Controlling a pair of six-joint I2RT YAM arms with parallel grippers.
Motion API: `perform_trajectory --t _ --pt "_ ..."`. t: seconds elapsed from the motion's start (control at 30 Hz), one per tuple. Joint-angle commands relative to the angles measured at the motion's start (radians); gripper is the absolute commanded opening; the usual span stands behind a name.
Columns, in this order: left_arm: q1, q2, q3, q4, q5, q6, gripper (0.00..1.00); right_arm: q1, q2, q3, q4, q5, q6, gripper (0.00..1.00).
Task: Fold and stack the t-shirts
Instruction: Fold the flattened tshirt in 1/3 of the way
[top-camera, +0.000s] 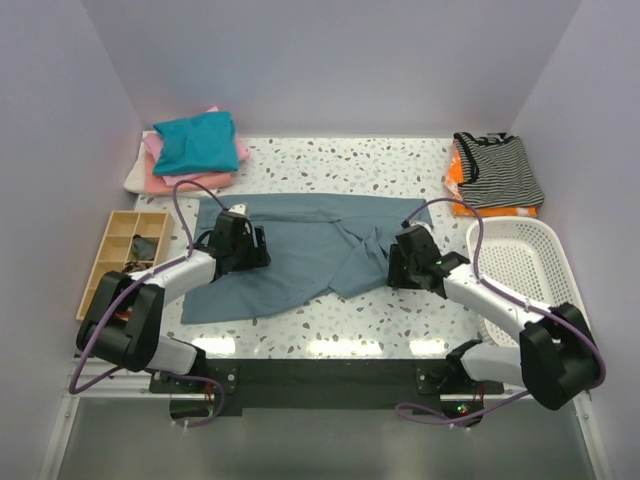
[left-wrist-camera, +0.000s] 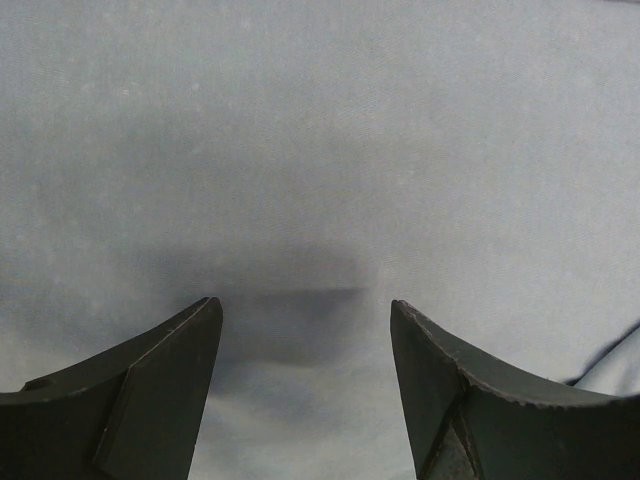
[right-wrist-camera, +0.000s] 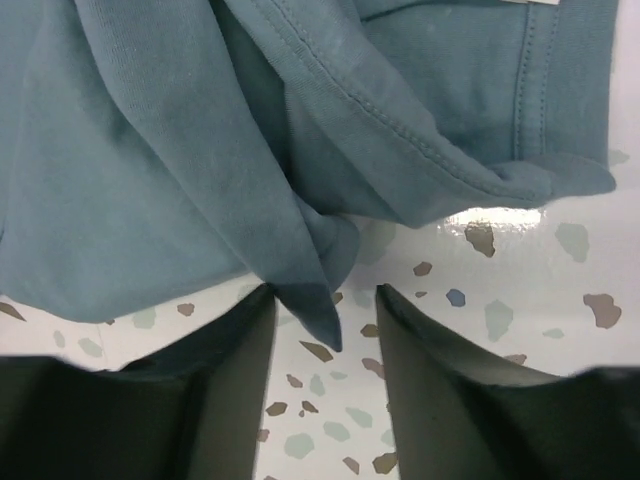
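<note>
A large slate-blue t-shirt (top-camera: 300, 250) lies partly folded across the middle of the table. My left gripper (top-camera: 262, 246) is open, low over its left part; the left wrist view shows only plain blue cloth (left-wrist-camera: 320, 150) between and beyond the jaws. My right gripper (top-camera: 390, 268) is open at the shirt's right edge; a pointed corner of blue cloth (right-wrist-camera: 320, 310) hangs between its jaws above the speckled table. A folded teal shirt (top-camera: 196, 142) lies on pink (top-camera: 236, 152) and white (top-camera: 138, 176) ones at the back left.
A wooden compartment tray (top-camera: 118, 258) sits at the left. A white mesh basket (top-camera: 520, 262) stands at the right. Striped and orange clothes (top-camera: 495, 172) lie at the back right. Purple walls close in the table.
</note>
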Motion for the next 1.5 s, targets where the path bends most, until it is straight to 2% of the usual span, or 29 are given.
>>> perform_trajectory --t 0.0,0.1,0.17,0.33,0.43,0.67,0.9,1.07,1.13,1.2,1.27,1.3,1.43,1.47 --pt "-0.002 0.012 0.001 0.039 -0.003 0.010 0.73 0.000 0.046 -0.003 0.093 -0.027 -0.019 0.30" --pt "-0.002 0.020 0.002 0.039 -0.003 0.010 0.73 0.002 0.049 0.009 0.092 -0.056 -0.021 0.00" --pt "-0.002 0.020 0.001 0.039 -0.003 0.010 0.73 0.002 0.023 0.024 0.069 -0.073 -0.021 0.00" --pt "-0.003 0.018 0.002 0.036 -0.006 0.018 0.73 0.002 -0.203 0.038 -0.060 -0.163 0.038 0.00" --pt "-0.002 0.026 0.002 0.047 0.002 0.019 0.73 0.000 -0.323 0.030 -0.132 -0.283 0.099 0.00" --pt "-0.002 0.055 0.009 0.070 0.040 0.024 0.73 0.000 -0.490 0.049 -0.239 -0.594 0.188 0.00" --pt "-0.002 0.056 0.009 0.069 0.051 0.039 0.73 0.000 -0.618 0.176 -0.535 -0.682 0.174 0.00" --pt "-0.003 0.061 0.006 0.072 0.065 0.039 0.73 0.002 -0.678 0.138 -0.741 -0.624 0.183 0.00" --pt "-0.002 0.056 0.005 0.070 0.062 0.041 0.73 0.000 -0.711 0.092 -0.733 -0.647 0.222 0.33" --pt "-0.002 0.047 0.009 0.056 0.052 0.041 0.73 0.002 -0.730 0.092 -0.742 -0.592 0.255 0.53" --pt "-0.002 0.026 0.010 0.047 0.048 0.039 0.73 0.002 -0.736 0.136 -0.705 -0.512 0.271 0.63" --pt "-0.002 0.017 0.012 0.046 0.042 0.036 0.73 0.002 -0.729 0.156 -0.691 -0.487 0.271 0.71" --pt "-0.002 -0.040 0.033 0.030 0.031 0.030 0.74 0.002 -0.646 0.257 -0.638 -0.299 0.246 0.72" --pt "-0.003 -0.046 0.045 0.038 0.028 0.029 0.74 0.002 -0.624 0.262 -0.584 -0.169 0.245 0.72"
